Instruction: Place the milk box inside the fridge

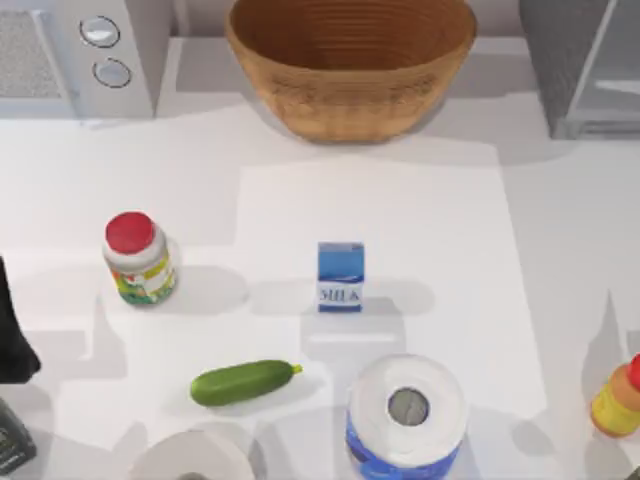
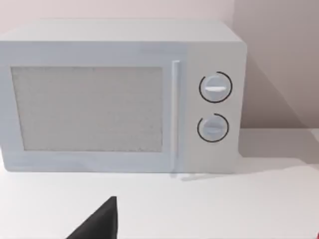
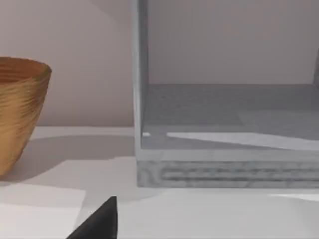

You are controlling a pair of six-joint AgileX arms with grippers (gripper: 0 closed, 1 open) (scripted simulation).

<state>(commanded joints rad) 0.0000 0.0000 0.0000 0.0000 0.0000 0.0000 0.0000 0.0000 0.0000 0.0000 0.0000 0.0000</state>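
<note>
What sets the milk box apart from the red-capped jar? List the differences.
The milk box is a blue and white rectangular carton; the red-capped jar is round, white, with a green and yellow label. The milk box stands mid-table, the jar farther left. Both stand upright, untouched.

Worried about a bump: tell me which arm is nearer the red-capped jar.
Left. The left arm sits at the table's left edge, just left of the jar. The right arm faces the fridge at the far right, across the table from the jar.
</note>
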